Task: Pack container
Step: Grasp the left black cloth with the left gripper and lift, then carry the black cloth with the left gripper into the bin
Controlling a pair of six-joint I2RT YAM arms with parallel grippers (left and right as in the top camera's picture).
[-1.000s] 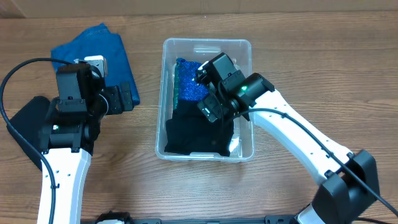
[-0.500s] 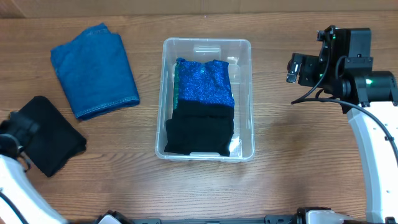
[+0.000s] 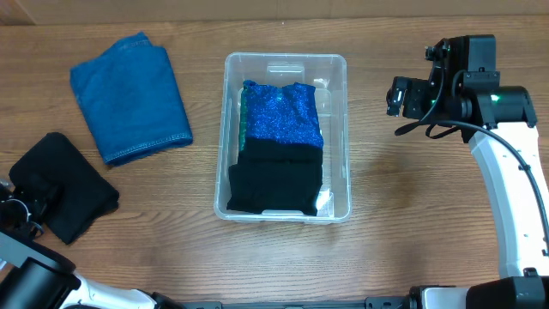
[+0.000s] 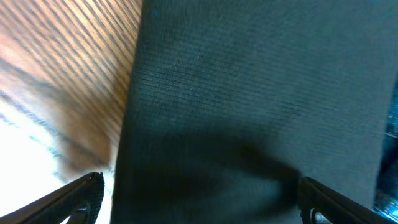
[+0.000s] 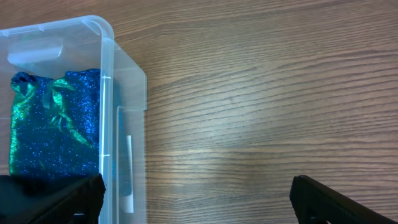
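Note:
The clear container [image 3: 336, 64] stands mid-table and holds a sparkly blue cloth [image 3: 281, 116] with a black cloth [image 3: 274, 180] in front of it. A folded denim garment [image 3: 129, 94] and a folded black garment [image 3: 64, 184] lie on the table at the left. My left gripper [image 4: 199, 205] is open, hovering close over the black garment [image 4: 249, 93], nothing held. My right gripper [image 3: 403, 96] is open and empty over bare table to the right of the container [image 5: 106, 37]. The sparkly cloth [image 5: 56, 124] also shows in the right wrist view.
The wooden table [image 3: 412, 197] stretches to the right of and in front of the container. The left arm [image 3: 26, 257] comes in at the bottom left corner; the right arm [image 3: 506, 189] runs along the right edge.
My right gripper left the container and moved out to the right. My left arm withdrew from the denim to the bottom left, over the black garment.

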